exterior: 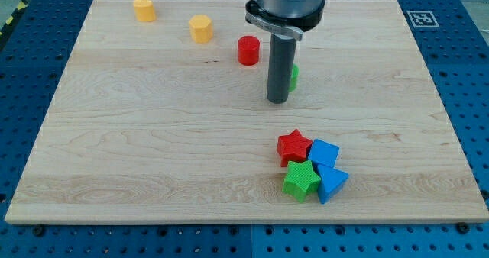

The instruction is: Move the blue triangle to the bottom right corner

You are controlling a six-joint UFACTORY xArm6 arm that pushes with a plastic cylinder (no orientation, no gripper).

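Observation:
The blue triangle [331, 182] lies near the view's bottom right, touching a green star [302, 180] on its left and a blue block [325, 152] above it. A red star [294, 147] sits at the top left of that cluster. My tip [277, 101] is on the board above the cluster, well apart from it. A green block [293, 76] is mostly hidden behind the rod, just right of it.
A red cylinder [248, 50] stands left of the rod near the view's top. Two yellow blocks [201, 29] [144, 8] sit toward the top left. The wooden board [153, 136] ends at a blue perforated table on all sides.

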